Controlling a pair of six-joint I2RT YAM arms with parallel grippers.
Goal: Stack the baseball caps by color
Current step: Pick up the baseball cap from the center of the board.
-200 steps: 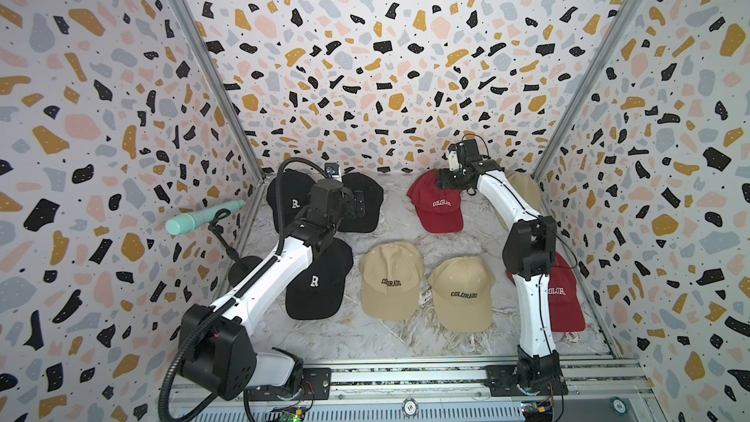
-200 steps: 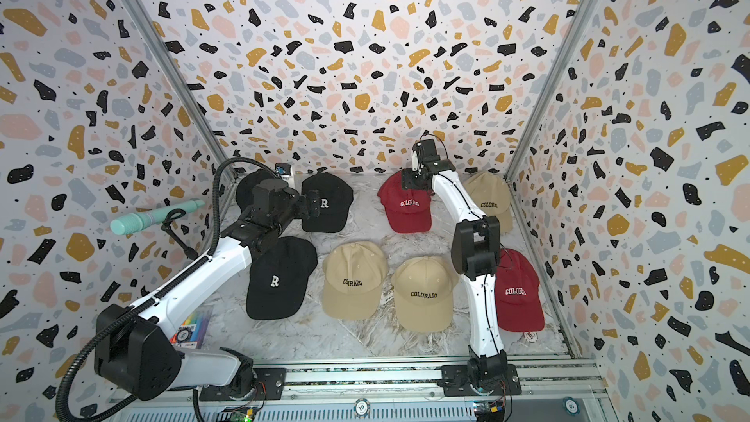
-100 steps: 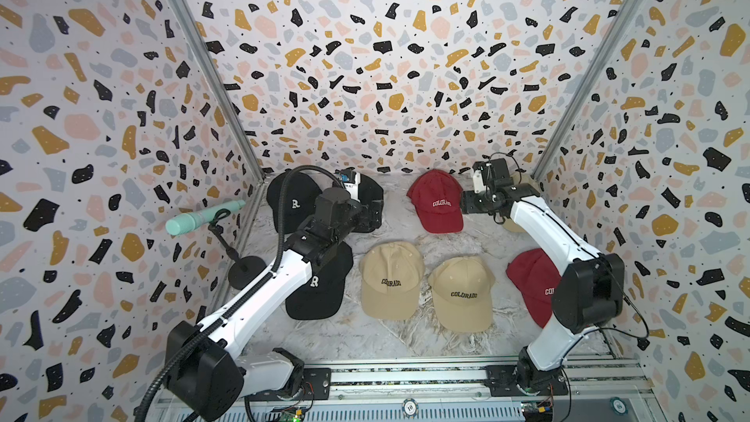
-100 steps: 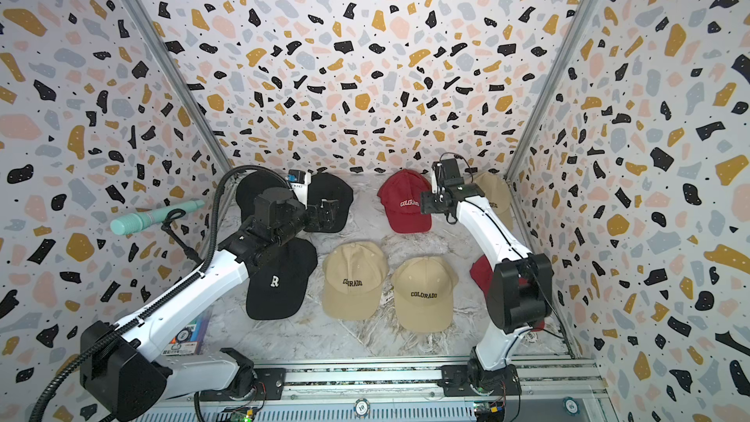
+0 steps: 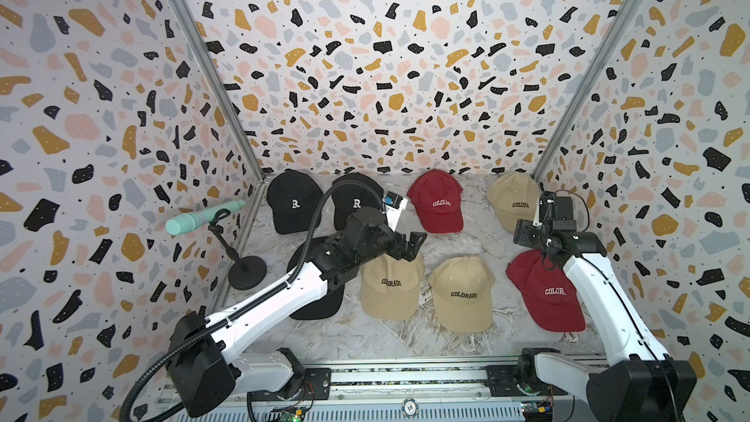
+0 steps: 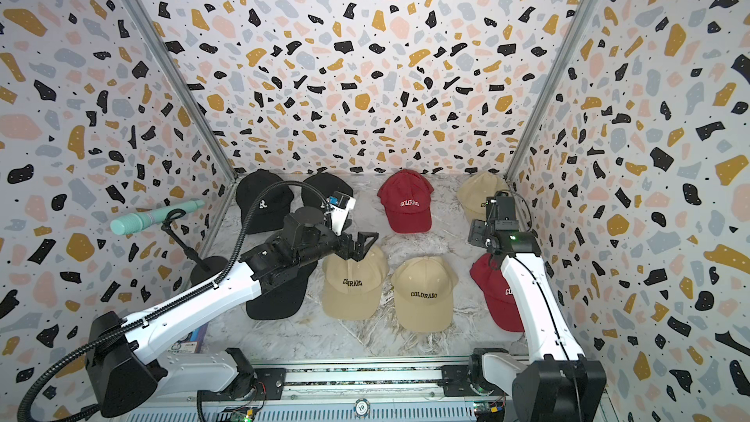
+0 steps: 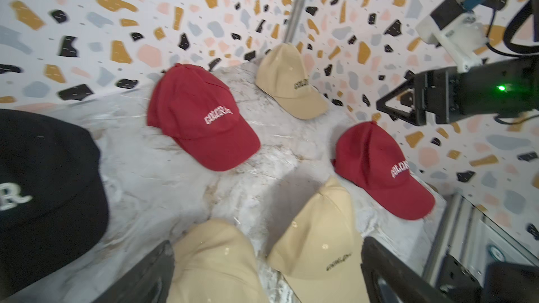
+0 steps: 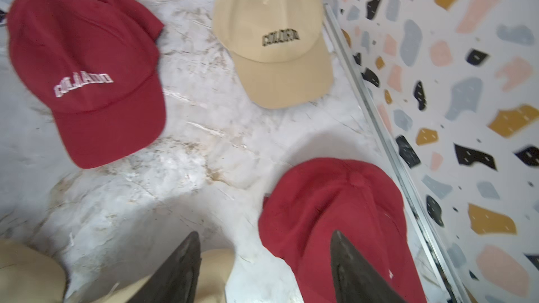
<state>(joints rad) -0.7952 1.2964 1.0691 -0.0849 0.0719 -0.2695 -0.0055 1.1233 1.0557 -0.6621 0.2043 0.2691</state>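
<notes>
Directions are read in the top views, with twelve o'clock at the back wall. The table (image 5: 466,237), marbled white, is closed by speckled walls at nine, twelve and three o'clock and by the rail (image 5: 406,379) at six. Bare surface lies open across the centre, between the back and front rows of caps, and along the six o'clock edge. The left arm (image 5: 280,298) reaches from seven o'clock toward the centre, low and nearly level, crossing over the front black cap (image 5: 320,306). The right arm (image 5: 604,298) rises from five o'clock and bends inward at three. Eight caps show, all lying apart and none stacked. The corner black cap (image 5: 291,202) and inner black cap (image 5: 354,196) are at eleven, the back red cap (image 5: 436,200) at twelve and the back tan cap (image 5: 512,198) at one. The left tan cap (image 5: 389,286) and right tan cap (image 5: 462,294) are at six and the front red cap (image 5: 544,290) at four. The left gripper (image 5: 410,245) hangs over the crown of the left tan cap, jaws spread fully, holding nothing. The right gripper (image 5: 523,234) hangs over the crown end of the front red cap, jaws partly spread, holding nothing. In the right wrist view one of its fingers (image 8: 355,272) lies over red fabric. A teal microphone (image 5: 203,217) stands on a black stand just inside the nine o'clock edge.
</notes>
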